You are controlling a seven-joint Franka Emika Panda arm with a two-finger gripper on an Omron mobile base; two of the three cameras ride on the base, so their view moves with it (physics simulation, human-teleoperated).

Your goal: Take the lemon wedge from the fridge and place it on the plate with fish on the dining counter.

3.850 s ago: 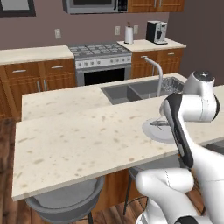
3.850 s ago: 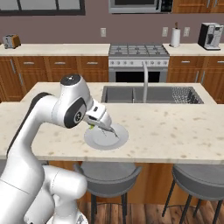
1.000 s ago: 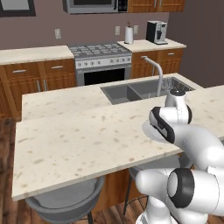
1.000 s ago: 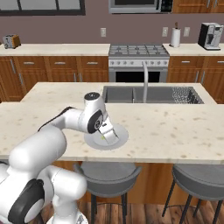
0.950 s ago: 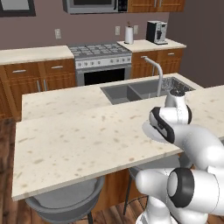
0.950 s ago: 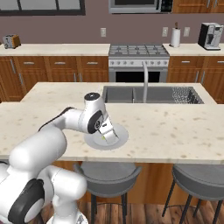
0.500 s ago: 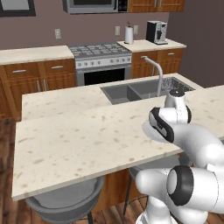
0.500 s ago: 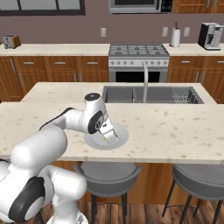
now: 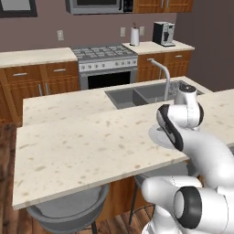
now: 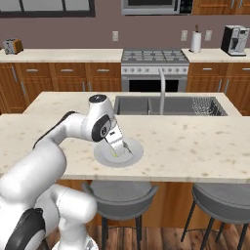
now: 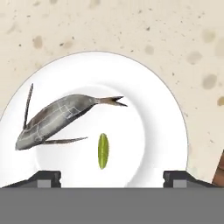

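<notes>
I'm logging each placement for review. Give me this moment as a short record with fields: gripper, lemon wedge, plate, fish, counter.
gripper: open, right above the plate, holding nothing
lemon wedge: lying on the plate, beside the fish, between the gripper's fingertips
plate: white, round, on the dining counter
fish: grey, whole, on the plate
dining counter: beige speckled top

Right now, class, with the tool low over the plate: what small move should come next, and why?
Probably a straight lift away. The lemon wedge lies on the plate with fish, beside the fish, and the tool stands open around it, touching nothing.
</notes>
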